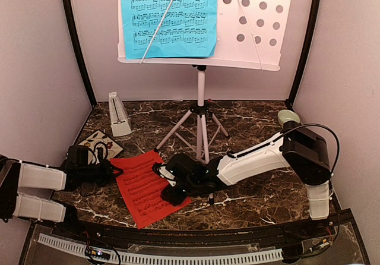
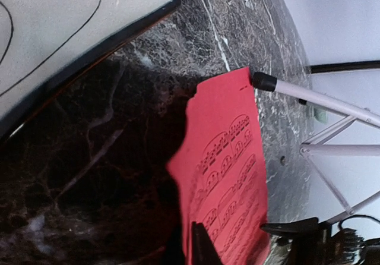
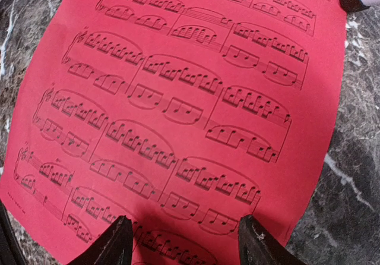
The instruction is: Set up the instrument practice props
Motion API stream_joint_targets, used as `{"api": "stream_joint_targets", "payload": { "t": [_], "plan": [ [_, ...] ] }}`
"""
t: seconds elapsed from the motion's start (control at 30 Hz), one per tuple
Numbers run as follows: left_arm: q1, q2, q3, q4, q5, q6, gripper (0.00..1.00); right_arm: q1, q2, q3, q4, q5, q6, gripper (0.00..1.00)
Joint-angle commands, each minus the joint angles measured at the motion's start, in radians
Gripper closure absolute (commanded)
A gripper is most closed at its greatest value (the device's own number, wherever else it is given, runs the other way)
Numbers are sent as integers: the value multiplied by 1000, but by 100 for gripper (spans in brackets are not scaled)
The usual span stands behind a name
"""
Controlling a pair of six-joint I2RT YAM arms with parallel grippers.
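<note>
Red-orange music sheet (image 1: 142, 191) was recorded flat on the marble tabletop (image 1: 255, 128) at lower centre, its left edge pinched in the closed left gripper (image 1: 114, 170), the right gripper (image 1: 169, 182) spread open over its right edge; a level, uncreased lift clear of the tripod leg (image 1: 178, 131) toward the bare right half of the white perforated music stand (image 1: 255, 33) was judged best.

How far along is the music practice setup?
Done: the stand is up, the blue sheet sits on it, and the metronome stands nearby. In hand: the left gripper and right gripper are at the red sheet on the table. Left: placing it on the stand's bare half.
</note>
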Motion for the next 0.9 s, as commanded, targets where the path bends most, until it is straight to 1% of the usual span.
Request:
{"api": "stream_joint_targets", "payload": {
  "t": [0.0,0.1,0.2,0.27,0.33,0.47,0.5,0.67,0.77,0.8,0.87],
  "plan": [
    [-3,-71,46,-175,-86,45,100,-2,-94,-48,53,-81,9,37],
    [-4,-177,71,-298,-132,71,100,-3,-165,-72,85,-94,11,32],
    [-7,-310,105,-421,-177,107,100,-9,-237,-95,117,-108,15,25],
    [-12,-369,144,-493,-174,154,100,-15,-287,-111,138,-121,15,21],
    [-25,-393,197,-571,-156,205,100,-24,-331,-126,160,-141,17,16],
    [-104,-396,299,-658,-117,268,100,-55,-413,-178,201,-166,28,10],
    [-117,-400,327,-674,-98,286,100,-62,-435,-191,210,-171,32,9],
    [-167,-419,446,-712,95,377,100,-87,-566,-279,279,-183,43,3],
    [-213,-463,493,-723,199,460,100,-96,-641,-354,330,-162,39,2],
    [-232,-482,506,-732,213,505,100,-99,-666,-380,349,-155,39,2],
    [-259,-510,531,-749,282,546,100,-105,-716,-419,374,-146,38,1]
  ]
}}
